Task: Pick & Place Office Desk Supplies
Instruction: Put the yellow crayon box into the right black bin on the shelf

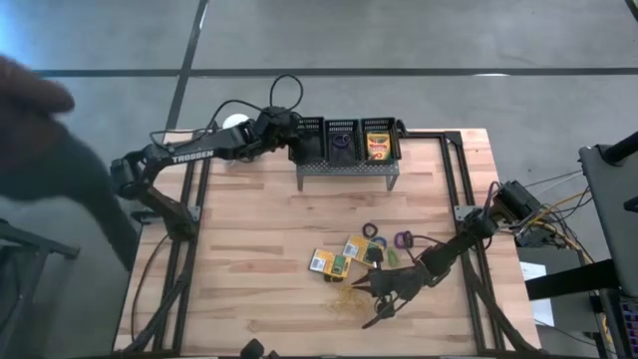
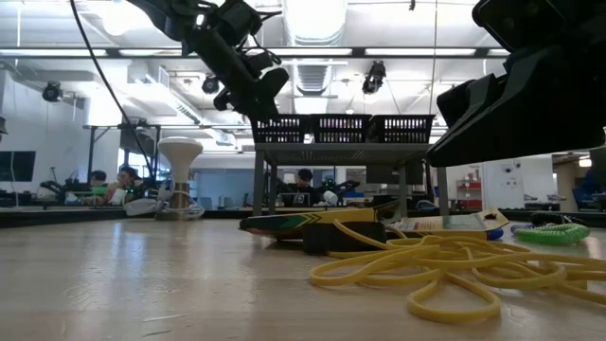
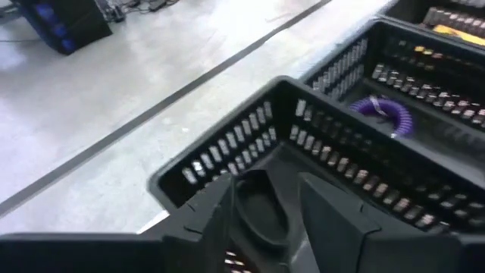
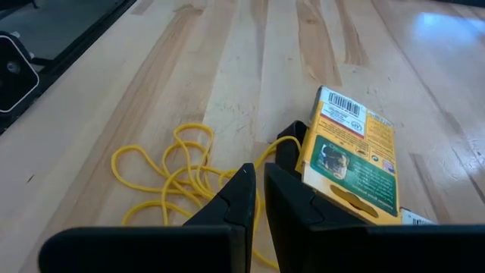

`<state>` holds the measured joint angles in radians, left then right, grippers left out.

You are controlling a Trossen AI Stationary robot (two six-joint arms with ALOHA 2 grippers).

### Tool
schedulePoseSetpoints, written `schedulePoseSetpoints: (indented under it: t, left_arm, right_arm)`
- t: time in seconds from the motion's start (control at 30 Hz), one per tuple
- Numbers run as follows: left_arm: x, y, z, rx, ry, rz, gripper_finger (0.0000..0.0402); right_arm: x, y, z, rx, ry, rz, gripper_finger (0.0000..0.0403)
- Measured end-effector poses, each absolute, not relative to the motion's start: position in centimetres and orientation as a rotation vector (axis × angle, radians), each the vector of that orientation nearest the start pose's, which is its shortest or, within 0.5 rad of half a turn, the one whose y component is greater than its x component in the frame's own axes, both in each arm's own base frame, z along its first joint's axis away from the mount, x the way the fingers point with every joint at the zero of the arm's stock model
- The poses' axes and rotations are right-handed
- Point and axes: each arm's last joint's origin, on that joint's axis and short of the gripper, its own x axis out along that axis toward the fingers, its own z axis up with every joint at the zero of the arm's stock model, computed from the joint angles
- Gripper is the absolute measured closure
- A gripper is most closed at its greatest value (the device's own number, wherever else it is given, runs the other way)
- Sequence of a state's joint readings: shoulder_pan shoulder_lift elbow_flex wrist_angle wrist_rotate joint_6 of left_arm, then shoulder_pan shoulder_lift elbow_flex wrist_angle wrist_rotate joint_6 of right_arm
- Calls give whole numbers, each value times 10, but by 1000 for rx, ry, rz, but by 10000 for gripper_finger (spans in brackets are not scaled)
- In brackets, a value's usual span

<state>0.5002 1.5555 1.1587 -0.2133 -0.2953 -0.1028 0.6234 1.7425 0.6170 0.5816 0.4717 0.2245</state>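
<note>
Three black baskets sit in a row on a grey stand (image 1: 344, 170) at the table's far edge. My left gripper (image 3: 265, 180) hovers open over the leftmost basket (image 3: 227, 136), with a black round piece (image 3: 259, 211) between its fingers. The middle basket holds a purple ring (image 3: 383, 110); the right one holds a crayon box (image 1: 377, 148). Near the front right, my right gripper (image 4: 259, 182) is shut just over a tangle of yellow rubber bands (image 4: 170, 171), beside a crayon box (image 4: 352, 155) lying flat on the table. My left gripper has the black round piece lying against the inner side of one finger (image 3: 220, 216), and a gap shows between the piece and the other finger. Whether the fingers hold it, I cannot tell. The fingers slant down over the basket's near rim.
Two crayon boxes (image 1: 327, 262) (image 1: 354, 249), purple rings (image 1: 371, 230) (image 1: 403, 239) and a green piece (image 1: 394, 257) lie on the table near my right gripper. A white ball-shaped object (image 1: 235, 122) stands at the far left corner. A person's blurred arm (image 1: 40, 130) shows left of the table.
</note>
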Motion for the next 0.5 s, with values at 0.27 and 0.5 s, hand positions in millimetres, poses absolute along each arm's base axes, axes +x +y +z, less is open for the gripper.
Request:
schedulePoseSetpoints:
  t: [0.27,0.5]
  left_arm:
    - [302,165,294,-192,587,689,242]
    - [318,95,311,-133,572,434,243]
  right_arm:
    - [255,167,120,-64,477,94,376]
    - [255,167,119,-57,479,91,376]
